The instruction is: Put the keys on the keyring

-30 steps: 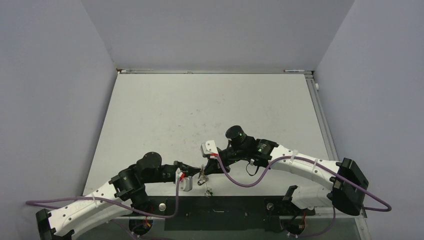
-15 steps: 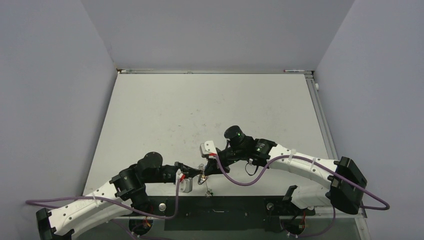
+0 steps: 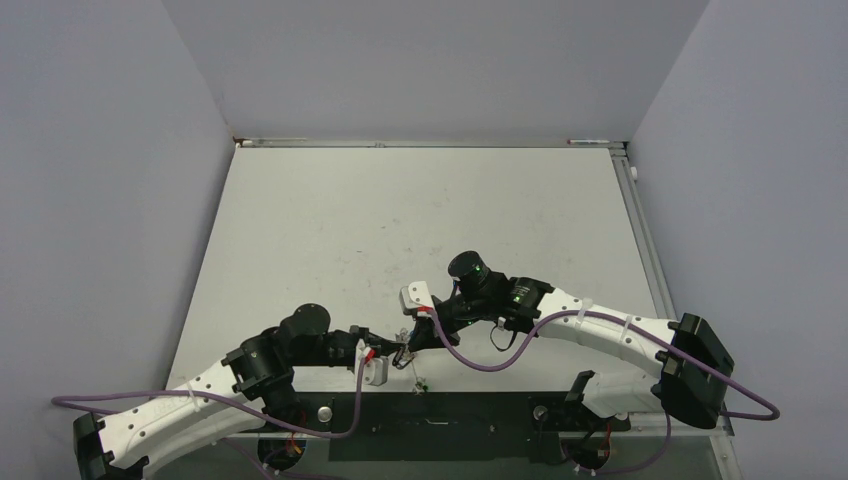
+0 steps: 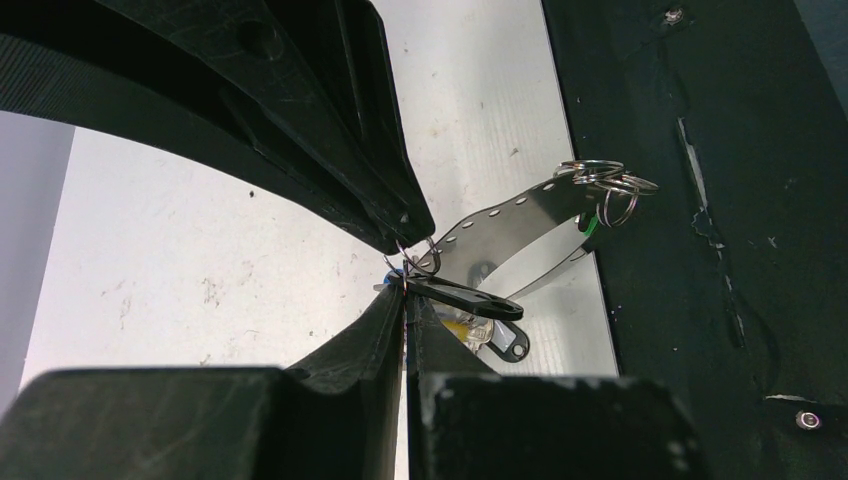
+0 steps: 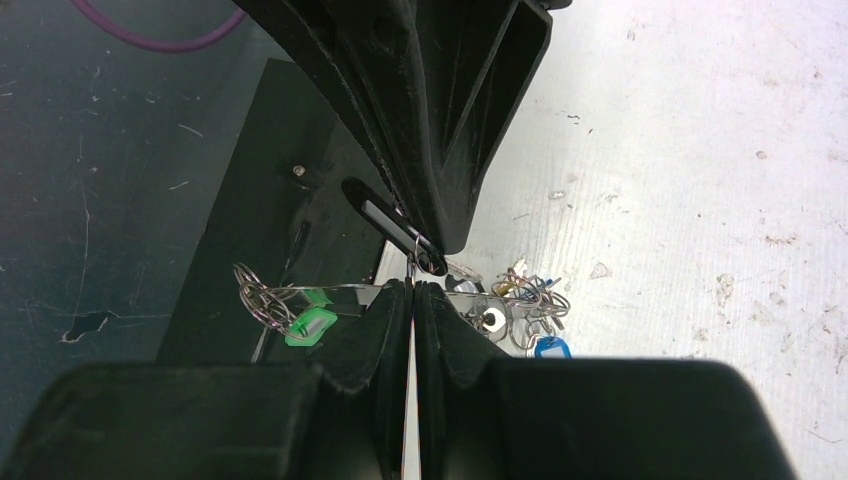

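My two grippers meet tip to tip near the table's front edge. In the top view the left gripper (image 3: 396, 351) and right gripper (image 3: 410, 344) almost touch over the bunch of keys (image 3: 407, 360). The left gripper (image 4: 405, 290) is shut, with the black key (image 4: 465, 297) lying across its tips on a small wire ring. The right gripper (image 5: 412, 286) is shut at the keyring (image 5: 340, 290), which shows as a shiny grey metal band (image 4: 510, 215) with small rings at its end. A green key (image 5: 310, 325), a blue key (image 5: 550, 348) and a yellow key (image 4: 458, 325) hang on it.
The black base plate (image 3: 450, 415) runs along the table's near edge, just below the keys. The white table (image 3: 420, 220) stretches away behind the grippers. Purple cables (image 3: 490, 365) loop off both arms.
The left arm and the right gripper have hardly moved, so the two tips sit about as close together as before. Both stay shut.
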Motion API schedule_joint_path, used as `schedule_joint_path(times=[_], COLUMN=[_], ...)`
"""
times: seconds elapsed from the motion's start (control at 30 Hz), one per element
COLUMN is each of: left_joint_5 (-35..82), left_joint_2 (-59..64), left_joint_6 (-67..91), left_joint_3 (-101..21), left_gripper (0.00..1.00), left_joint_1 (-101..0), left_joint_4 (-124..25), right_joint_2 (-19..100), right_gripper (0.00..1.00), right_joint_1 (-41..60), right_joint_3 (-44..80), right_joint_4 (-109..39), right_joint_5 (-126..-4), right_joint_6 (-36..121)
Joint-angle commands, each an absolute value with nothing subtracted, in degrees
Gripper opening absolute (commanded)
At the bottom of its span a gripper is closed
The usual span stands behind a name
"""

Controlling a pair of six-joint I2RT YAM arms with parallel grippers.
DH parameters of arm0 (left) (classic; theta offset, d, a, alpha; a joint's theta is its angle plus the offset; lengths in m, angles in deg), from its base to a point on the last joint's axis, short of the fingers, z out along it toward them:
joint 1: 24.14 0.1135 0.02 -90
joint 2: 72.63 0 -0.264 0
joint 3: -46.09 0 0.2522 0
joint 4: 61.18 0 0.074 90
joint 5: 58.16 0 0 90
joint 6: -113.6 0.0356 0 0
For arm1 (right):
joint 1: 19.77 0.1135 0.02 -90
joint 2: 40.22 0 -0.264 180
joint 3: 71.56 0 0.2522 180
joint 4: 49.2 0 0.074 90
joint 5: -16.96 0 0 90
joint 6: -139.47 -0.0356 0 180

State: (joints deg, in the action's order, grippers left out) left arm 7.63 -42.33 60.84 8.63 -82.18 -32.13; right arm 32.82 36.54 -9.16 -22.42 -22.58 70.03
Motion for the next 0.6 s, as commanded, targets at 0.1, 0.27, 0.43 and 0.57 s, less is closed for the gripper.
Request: schedule_joint_path(times=[0.1,0.27,0.43,0.57], left_joint_5=[7.8,13.6,16.1,15.4], left_joint_2=[-43.1,-45.3,-47.3,-46.1], left_joint_6=[60.7,60.9,61.4,61.4], left_joint_3=[8.2,8.6,9.5,9.2], left_gripper=[0.00,0.00,0.00,0.00], left_joint_1=[-82.7,-82.6,-82.6,-82.6], left_joint_4=[-33.4,-34.9,-35.8,-35.7], right_joint_2=[33.4,32.6,31.6,31.1], right_gripper=[0.05,0.05,0.05,0.05], right_joint_1=[37.0,37.8,38.7,39.1], right_joint_3=[-6.0,-6.1,-5.9,-5.6], right_joint_4=[-25.3,-24.9,-24.1,-24.0], right_joint_5=[-20.6,-20.9,-20.9,-20.3], right_joint_6=[71.2,70.8,70.7,70.7])
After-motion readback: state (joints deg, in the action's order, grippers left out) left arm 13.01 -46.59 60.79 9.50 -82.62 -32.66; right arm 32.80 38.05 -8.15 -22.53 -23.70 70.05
